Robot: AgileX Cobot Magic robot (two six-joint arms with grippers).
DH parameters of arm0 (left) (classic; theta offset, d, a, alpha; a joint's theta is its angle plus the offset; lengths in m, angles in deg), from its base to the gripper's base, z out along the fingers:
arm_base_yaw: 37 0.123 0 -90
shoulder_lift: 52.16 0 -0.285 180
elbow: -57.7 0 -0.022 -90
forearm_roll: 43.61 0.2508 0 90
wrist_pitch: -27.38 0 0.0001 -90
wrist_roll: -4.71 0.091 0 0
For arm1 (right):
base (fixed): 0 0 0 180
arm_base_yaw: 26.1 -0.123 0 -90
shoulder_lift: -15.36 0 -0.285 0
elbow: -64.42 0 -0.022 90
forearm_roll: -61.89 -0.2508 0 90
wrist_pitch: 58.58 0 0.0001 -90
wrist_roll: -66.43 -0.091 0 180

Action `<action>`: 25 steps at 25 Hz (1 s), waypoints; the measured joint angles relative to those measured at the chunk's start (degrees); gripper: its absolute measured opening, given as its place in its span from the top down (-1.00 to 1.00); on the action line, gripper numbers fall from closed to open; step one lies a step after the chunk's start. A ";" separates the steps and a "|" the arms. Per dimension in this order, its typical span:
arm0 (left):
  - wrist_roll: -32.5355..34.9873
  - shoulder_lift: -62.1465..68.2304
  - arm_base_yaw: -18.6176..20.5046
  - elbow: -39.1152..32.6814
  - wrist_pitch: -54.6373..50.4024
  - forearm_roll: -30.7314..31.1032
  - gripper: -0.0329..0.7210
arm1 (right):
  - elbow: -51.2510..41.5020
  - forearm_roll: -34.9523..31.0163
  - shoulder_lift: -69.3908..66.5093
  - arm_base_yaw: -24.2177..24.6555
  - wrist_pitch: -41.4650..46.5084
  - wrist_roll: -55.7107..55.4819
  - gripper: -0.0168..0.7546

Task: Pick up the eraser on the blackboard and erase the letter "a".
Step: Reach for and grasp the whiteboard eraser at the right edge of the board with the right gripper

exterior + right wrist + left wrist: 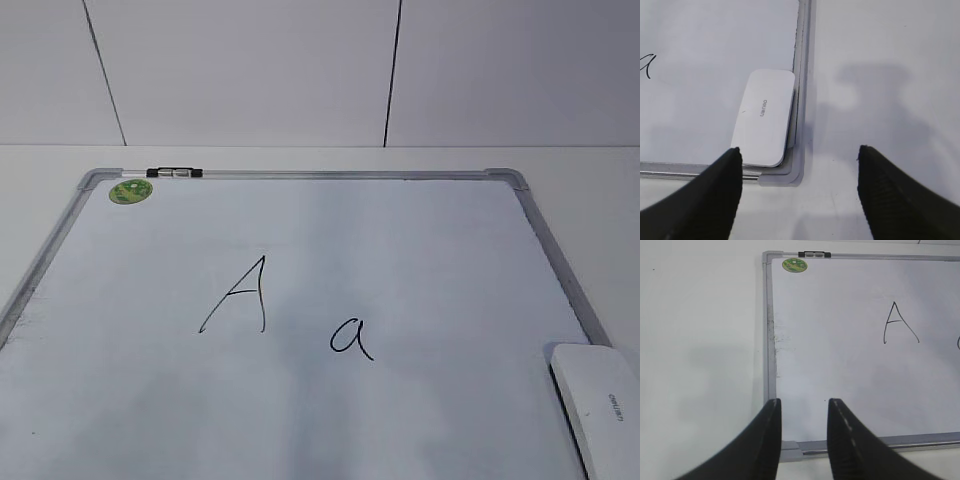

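The blackboard (420,250) is a white dry-erase board with a silver frame, lying flat on the table. The letter "a" (351,338) is written in black near its middle, right of a capital "A" (238,295). The white eraser (603,405) lies at the board's near right corner; in the right wrist view the eraser (765,116) lies against the frame. My right gripper (799,155) is open and empty, hovering above the near right corner just short of the eraser. My left gripper (804,405) is open and empty above the board's near left corner (790,450). Neither gripper shows in the exterior view.
A round green sticker (130,191) and a black-and-silver clip (173,173) sit at the board's far left corner. White table surface (880,100) surrounds the board. A white panelled wall (250,70) stands behind.
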 joint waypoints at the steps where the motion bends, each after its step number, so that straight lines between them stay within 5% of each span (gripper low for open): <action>1: 0.00 0.00 0.00 0.00 0.00 0.00 0.29 | 0.00 0.00 0.00 0.00 0.00 0.00 -0.53; 25: 0.00 0.00 0.00 0.00 0.00 0.00 0.29 | 0.00 0.00 0.00 0.00 0.00 0.00 -0.53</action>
